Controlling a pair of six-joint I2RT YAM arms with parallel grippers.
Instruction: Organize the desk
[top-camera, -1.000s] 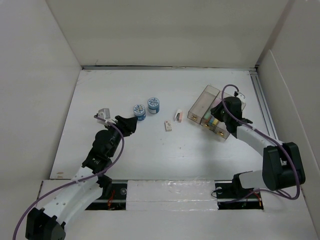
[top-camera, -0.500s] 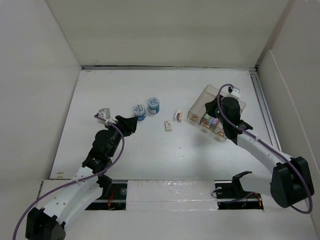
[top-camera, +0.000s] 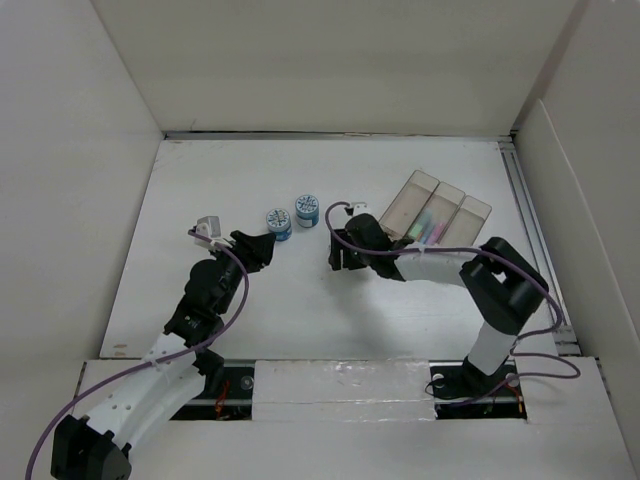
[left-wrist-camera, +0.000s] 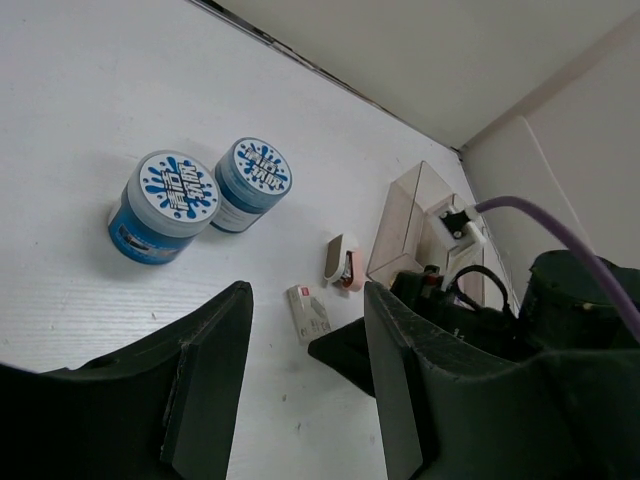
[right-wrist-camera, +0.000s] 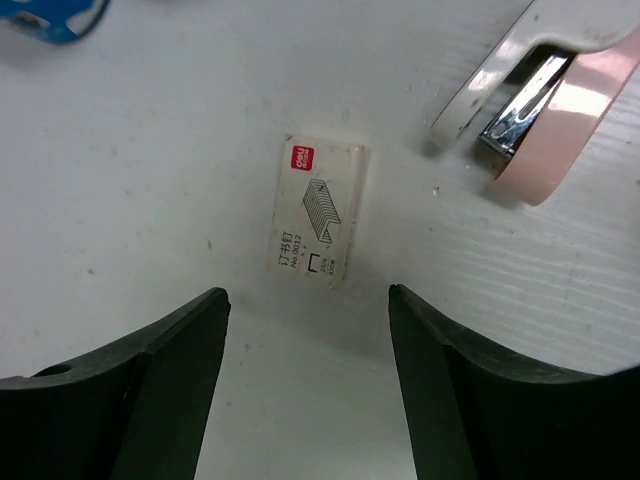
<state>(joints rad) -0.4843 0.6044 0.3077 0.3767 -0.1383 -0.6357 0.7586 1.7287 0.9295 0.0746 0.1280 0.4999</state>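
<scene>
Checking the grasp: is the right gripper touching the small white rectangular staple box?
Apart. The right wrist view shows bare white desk between the small white staple box and both fingers of the right gripper.

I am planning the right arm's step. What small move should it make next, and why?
Probably lower the right gripper and close on the staple box: its open jaws hang either side of the box, which lies flat on the desk, apart from the pink stapler.

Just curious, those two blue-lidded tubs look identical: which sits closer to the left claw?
The tub on the left, just beyond the left gripper; its twin stands beside it, farther toward the clear tray.
</scene>
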